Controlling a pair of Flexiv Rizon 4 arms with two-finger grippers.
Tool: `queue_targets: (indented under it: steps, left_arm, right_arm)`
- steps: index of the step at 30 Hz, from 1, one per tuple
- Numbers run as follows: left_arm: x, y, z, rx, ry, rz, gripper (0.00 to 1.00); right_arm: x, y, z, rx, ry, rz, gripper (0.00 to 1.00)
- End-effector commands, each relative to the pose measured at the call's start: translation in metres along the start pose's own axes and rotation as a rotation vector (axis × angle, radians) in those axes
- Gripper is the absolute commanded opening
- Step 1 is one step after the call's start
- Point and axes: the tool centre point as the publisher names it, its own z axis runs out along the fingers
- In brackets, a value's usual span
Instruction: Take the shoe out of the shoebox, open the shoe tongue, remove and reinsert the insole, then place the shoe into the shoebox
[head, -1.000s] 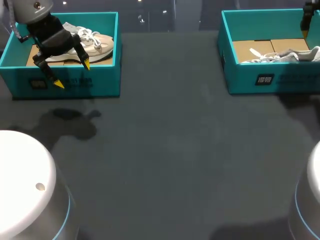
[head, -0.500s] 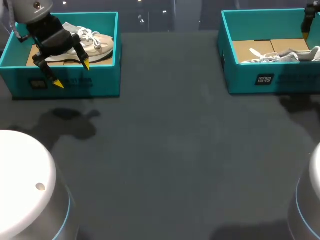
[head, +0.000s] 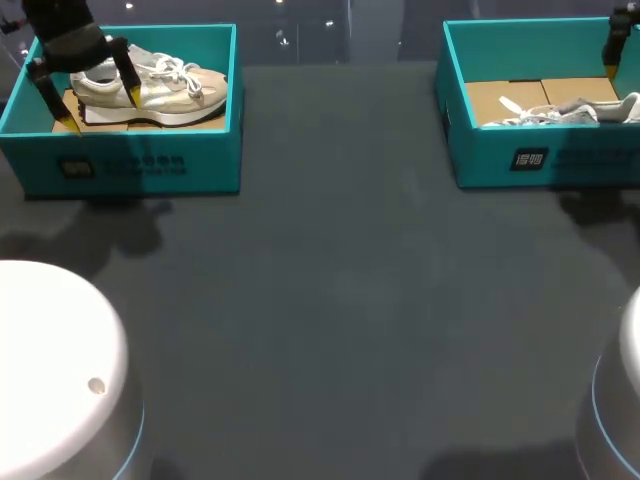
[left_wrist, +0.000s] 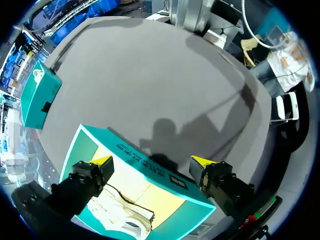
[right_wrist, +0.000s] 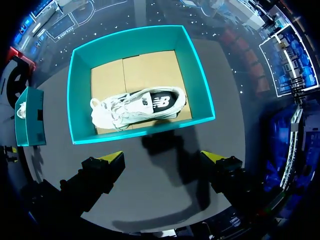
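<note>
head: left shoe (head: 165, 88) heel behind left gripper (head: 102, 110) | right box (head: 480, 160) and right shoe (head: 570, 110) cut by edge | right gripper (head: 616, 45) mostly out of view | left wrist: left shoe part-hidden under finger (left_wrist: 80, 185)

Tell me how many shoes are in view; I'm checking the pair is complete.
2. The beige shoe lies in the left shoebox; the white shoe lies in the right shoebox. Box walls could hide more.

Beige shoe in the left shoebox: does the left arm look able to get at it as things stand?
Probably yes. The left gripper hangs open above the lidless shoebox, near the heel end of the shoe, and nothing covers it.
</note>
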Motion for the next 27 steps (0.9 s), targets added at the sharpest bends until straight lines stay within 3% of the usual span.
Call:
queue_targets:
  steps: [1, 10, 16, 19, 27]
  left_arm:
    - [-0.007, 0.029, -0.006, 0.018, 0.059, -0.003, 1.0]
    - [-0.003, 0.079, -0.014, -0.006, 0.071, 0.086, 1.0]
    - [-0.003, 0.132, -0.028, -0.061, 0.103, 0.201, 1.0]
    - [0.003, 0.157, -0.04, -0.045, 0.12, 0.305, 1.0]
    - [0.003, 0.157, -0.04, -0.045, 0.12, 0.305, 1.0]
  right_arm:
    - [0.0, 0.0, 0.0, 0.001, 0.0, 0.0, 1.0]
    - [0.0, 0.0, 0.0, 0.001, 0.0, 0.0, 1.0]
    - [0.0, 0.0, 0.0, 0.001, 0.0, 0.0, 1.0]
    - [0.0, 0.0, 0.0, 0.001, 0.0, 0.0, 1.0]
    - [0.0, 0.0, 0.0, 0.001, 0.0, 0.0, 1.0]
